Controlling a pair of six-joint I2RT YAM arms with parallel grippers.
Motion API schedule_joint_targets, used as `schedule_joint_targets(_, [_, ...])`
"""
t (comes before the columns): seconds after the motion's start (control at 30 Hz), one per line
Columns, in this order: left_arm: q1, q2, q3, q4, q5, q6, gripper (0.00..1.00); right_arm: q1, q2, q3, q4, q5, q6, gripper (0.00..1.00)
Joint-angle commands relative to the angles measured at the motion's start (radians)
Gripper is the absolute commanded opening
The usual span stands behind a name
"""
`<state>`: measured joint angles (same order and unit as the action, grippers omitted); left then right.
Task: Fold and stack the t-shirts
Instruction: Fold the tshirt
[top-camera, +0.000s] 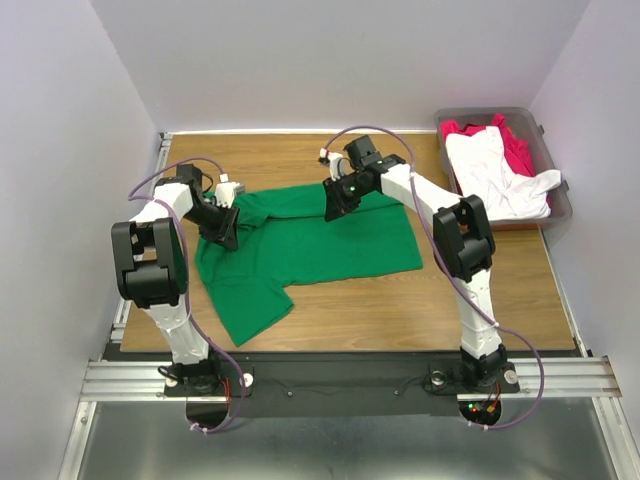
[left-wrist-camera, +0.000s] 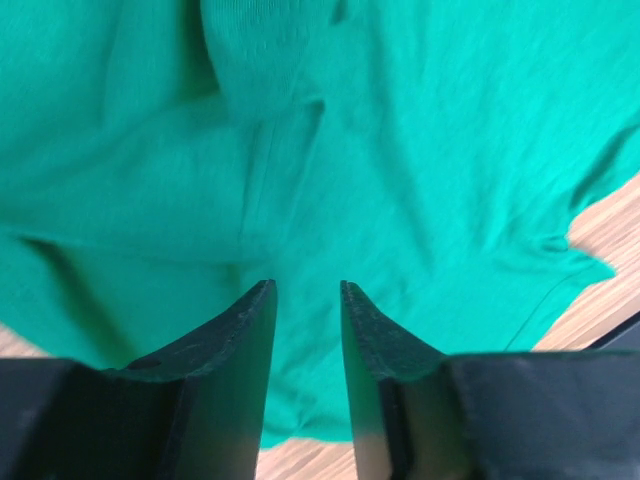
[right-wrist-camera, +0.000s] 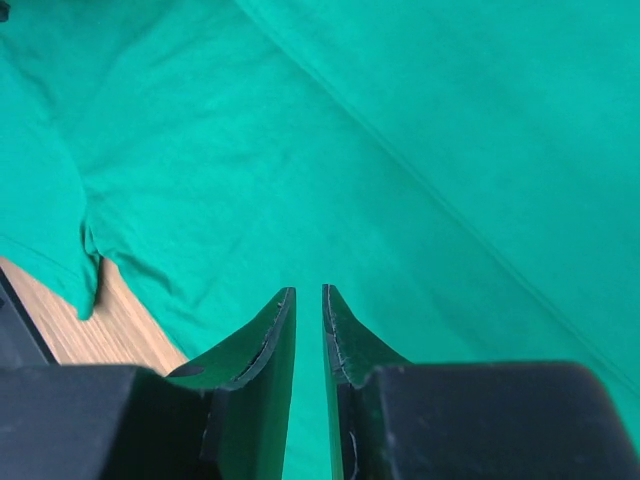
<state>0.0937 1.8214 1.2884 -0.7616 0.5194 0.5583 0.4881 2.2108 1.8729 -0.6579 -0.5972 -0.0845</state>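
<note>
The bright green t-shirt (top-camera: 310, 250) lies spread out on the wooden table, with one sleeve reaching toward the front left. My left gripper (top-camera: 228, 238) is low over its left part. In the left wrist view the jaws (left-wrist-camera: 308, 287) stand apart and empty, with green cloth (left-wrist-camera: 420, 150) under them. My right gripper (top-camera: 333, 208) is over the shirt's far edge. In the right wrist view its jaws (right-wrist-camera: 309, 290) stand a narrow gap apart and hold nothing, above flat cloth (right-wrist-camera: 450, 150). The white t-shirt (top-camera: 500, 175) and the crimson red t-shirt (top-camera: 517, 150) lie in the bin.
The grey-brown plastic bin (top-camera: 562, 208) stands at the table's far right corner. Bare wood (top-camera: 450, 310) shows in front of and to the right of the green shirt. White walls close in the table at the back and on both sides.
</note>
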Motion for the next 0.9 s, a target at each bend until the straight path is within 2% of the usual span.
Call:
schedule_joint_targets(0.0, [0.009,0.029,0.003,0.038,0.065,-0.089,0.44,0.018,0.03,0.057,0.027,-0.033,0.048,0.22])
schedule_joint_targets(0.23, [0.012,0.073,0.026,0.038,0.05,-0.121,0.45,0.023,0.055,0.058,0.035,-0.018,0.051,0.22])
schedule_joint_targets(0.53, [0.012,0.049,0.003,0.008,-0.042,-0.133,0.45,0.023,0.069,0.035,0.049,-0.01,0.052,0.21])
schedule_joint_targets(0.87, [0.012,0.082,0.015,0.082,-0.064,-0.205,0.45,0.023,0.073,0.014,0.055,-0.003,0.048,0.21])
